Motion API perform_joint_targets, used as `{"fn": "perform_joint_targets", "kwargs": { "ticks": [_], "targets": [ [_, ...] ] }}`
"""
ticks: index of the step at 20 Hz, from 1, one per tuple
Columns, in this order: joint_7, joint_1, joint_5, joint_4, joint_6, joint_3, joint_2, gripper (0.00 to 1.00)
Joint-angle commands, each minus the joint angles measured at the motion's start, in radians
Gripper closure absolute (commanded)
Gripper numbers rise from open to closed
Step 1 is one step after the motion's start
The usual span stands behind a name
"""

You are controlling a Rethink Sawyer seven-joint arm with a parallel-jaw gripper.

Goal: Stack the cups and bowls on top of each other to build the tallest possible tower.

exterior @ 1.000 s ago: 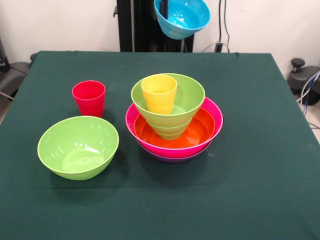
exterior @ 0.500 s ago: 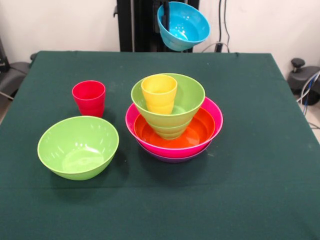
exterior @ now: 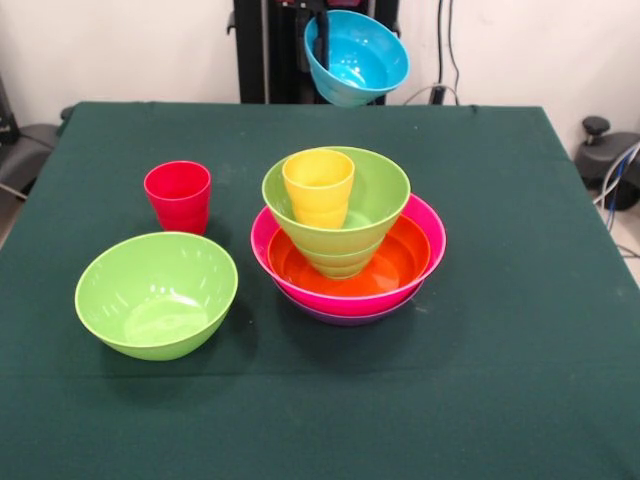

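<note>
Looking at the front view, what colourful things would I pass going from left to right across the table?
Loose lime green bowl → red cup → the tower, with the yellow cup on top. The sky blue bowl hangs above, so I leave it out.

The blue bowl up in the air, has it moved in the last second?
Yes. The blue bowl has come down and shifted slightly left in the front view, judged against the black column behind it and the table's far edge.

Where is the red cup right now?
In the front view the red cup stands upright on the table's left half, apart from the tower to its right and just behind the loose lime green bowl.
</note>
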Motion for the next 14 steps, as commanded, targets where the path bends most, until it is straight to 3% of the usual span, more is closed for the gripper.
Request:
{"fn": "perform_joint_targets", "kwargs": {
  "ticks": [1,14],
  "targets": [
    [-0.112,-0.022,-0.068,0.025,-0.005,0.081,0.038,1.0],
    [-0.136,-0.022,-0.085,-0.089,0.077,0.085,0.09,1.0]
  ]
}}
